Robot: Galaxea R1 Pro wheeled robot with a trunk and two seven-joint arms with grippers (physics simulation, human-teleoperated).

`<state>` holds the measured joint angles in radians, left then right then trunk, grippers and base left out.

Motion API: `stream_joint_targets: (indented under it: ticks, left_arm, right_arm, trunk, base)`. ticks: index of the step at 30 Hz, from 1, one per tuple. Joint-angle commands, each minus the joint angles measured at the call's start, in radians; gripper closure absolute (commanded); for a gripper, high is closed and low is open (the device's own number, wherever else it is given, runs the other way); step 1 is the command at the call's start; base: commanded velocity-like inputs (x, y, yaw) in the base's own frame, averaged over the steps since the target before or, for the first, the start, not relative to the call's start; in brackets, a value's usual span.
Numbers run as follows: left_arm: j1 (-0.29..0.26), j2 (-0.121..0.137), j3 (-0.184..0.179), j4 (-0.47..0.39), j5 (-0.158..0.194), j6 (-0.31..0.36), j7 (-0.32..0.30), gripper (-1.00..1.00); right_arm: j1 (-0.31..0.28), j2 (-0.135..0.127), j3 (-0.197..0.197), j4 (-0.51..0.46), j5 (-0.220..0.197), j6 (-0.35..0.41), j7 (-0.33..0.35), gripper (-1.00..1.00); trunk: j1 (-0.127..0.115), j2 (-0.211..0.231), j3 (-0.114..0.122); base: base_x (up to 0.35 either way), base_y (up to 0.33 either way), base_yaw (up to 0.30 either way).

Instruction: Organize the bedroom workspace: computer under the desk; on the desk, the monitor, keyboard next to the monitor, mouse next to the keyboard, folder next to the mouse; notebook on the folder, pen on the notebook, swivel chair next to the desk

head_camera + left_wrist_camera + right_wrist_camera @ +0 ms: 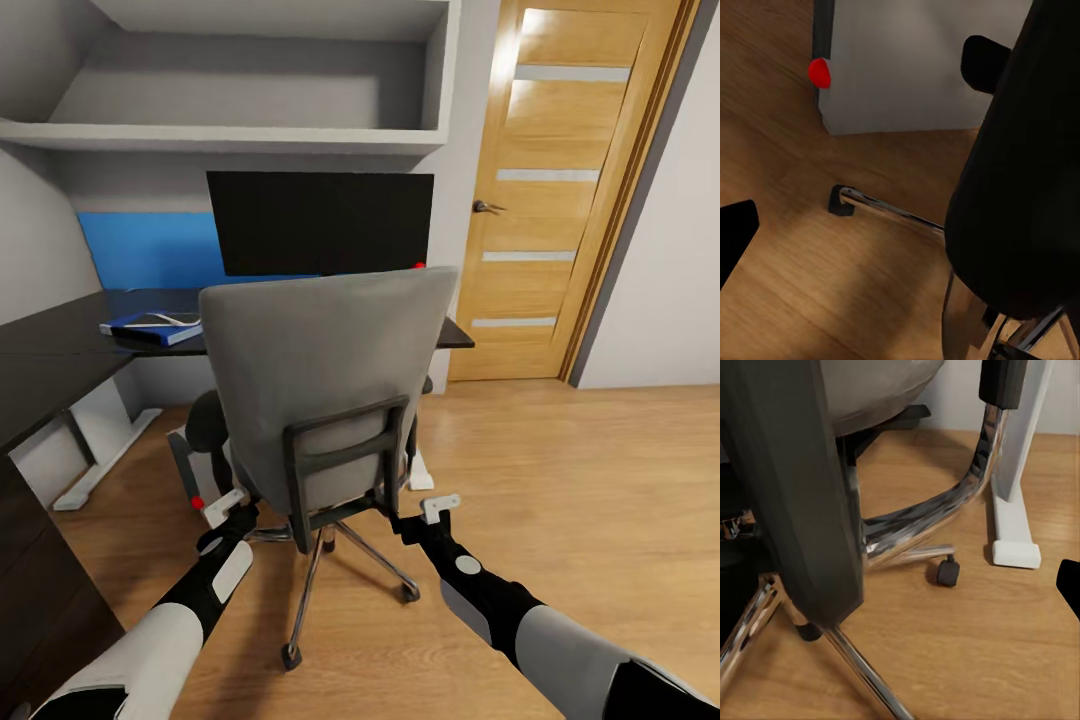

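My left gripper [222,508] and right gripper [440,507], grip state indiscernible, flanked the grey padded swivel chair [325,380]; heavy but free-rolling, best pushed by its rigid black back frame [345,455].

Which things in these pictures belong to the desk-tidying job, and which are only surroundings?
Belong to the job:
swivel chair
desk
monitor
folder with notebook on it
computer

Only surroundings:
door
wall shelf

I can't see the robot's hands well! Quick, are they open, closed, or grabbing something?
Left hand: cannot be told; it sits by the grey padded swivel chair, fingers unclear.
Right hand: cannot be told either; no grip is visible.
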<state>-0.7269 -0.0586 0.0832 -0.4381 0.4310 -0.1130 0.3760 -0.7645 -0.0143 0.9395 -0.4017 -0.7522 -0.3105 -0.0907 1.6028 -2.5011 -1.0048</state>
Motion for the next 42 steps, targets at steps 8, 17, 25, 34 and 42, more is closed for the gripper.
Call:
stream_joint_targets:
  ticks: [8, 17, 25, 34, 42]
  left_arm:
    - [0.0, 0.0, 0.003, 0.001, 0.015, -0.005, -0.001, -1.0]
    - [0.0, -0.001, 0.003, 0.001, 0.015, -0.005, 0.0, -1.0]
    - [0.0, -0.001, 0.003, 0.001, 0.015, -0.007, 0.0, -1.0]
    - [0.0, 0.0, 0.003, 0.001, 0.015, -0.007, 0.0, -1.0]
    - [0.0, 0.0, 0.003, 0.001, 0.015, -0.006, 0.0, -1.0]
  right_arm:
    - [-0.001, -0.001, 0.008, -0.001, -0.006, -0.002, -0.008, -1.0]
    - [-0.001, -0.001, 0.008, -0.002, -0.006, -0.003, -0.007, -1.0]
    - [-0.001, -0.001, 0.01, -0.002, -0.003, -0.003, 0.012, -1.0]
    - [-0.001, -0.001, 0.01, -0.002, 0.038, -0.003, 0.068, -1.0]
    - [-0.001, -0.001, 0.01, 0.0, 0.042, -0.003, 0.07, -1.0]
  trunk:
    - [0.0, 0.0, -0.001]
    - [0.0, 0.0, -0.001]
    - [0.0, 0.0, -0.001]
    - [0.0, 0.0, -0.001]
    - [0.0, 0.0, -0.001]
  base:
    - [0.131, 0.0, 0.0]
    - [0.073, 0.0, 0.0]
    - [0.001, 0.0, 0.0]
    - [0.0, 0.0, 0.0]
    - [-0.118, 0.0, 0.0]
